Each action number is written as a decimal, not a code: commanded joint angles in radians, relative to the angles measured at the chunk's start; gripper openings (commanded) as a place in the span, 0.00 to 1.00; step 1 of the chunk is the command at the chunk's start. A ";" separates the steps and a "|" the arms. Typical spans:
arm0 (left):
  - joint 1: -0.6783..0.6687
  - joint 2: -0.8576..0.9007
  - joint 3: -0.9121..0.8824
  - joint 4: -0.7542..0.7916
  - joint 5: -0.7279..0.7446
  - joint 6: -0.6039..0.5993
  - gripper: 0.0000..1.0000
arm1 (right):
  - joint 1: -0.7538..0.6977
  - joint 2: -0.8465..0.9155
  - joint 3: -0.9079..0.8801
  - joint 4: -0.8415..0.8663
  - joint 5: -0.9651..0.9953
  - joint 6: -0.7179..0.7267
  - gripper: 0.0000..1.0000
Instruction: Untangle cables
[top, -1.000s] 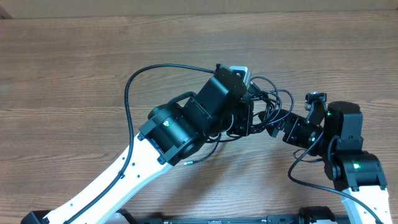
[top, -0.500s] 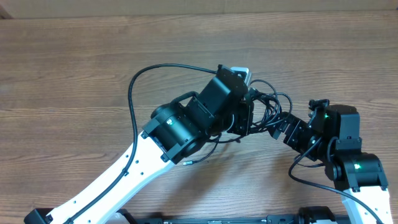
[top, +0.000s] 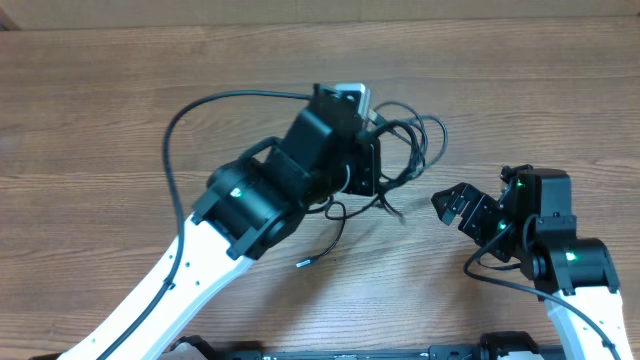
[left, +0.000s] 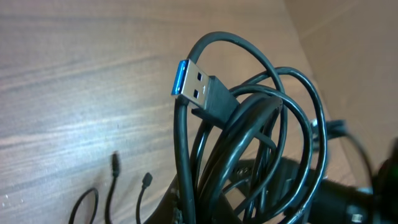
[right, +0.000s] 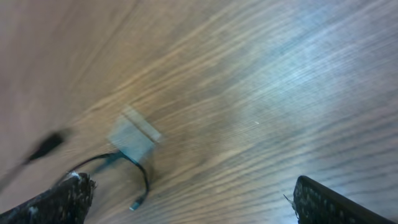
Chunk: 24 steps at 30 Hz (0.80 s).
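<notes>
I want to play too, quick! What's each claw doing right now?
Left claw: closed, holding the cables.
Right claw: open, holding nothing.

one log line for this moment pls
left gripper: shut on thin black cable bundle | right gripper: open, empty, apart from bundle | bundle: looped, tangled, blue-tipped usb plug showing
</notes>
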 joint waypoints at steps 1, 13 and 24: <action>0.005 -0.025 0.027 0.018 -0.021 0.015 0.04 | -0.005 0.025 -0.008 -0.006 0.031 0.004 1.00; 0.006 -0.025 0.027 0.006 -0.072 -0.069 0.04 | -0.004 -0.051 -0.008 0.083 -0.188 -0.213 1.00; 0.005 -0.023 0.027 -0.018 0.022 -0.139 0.04 | -0.005 -0.175 -0.008 0.253 -0.346 -0.283 1.00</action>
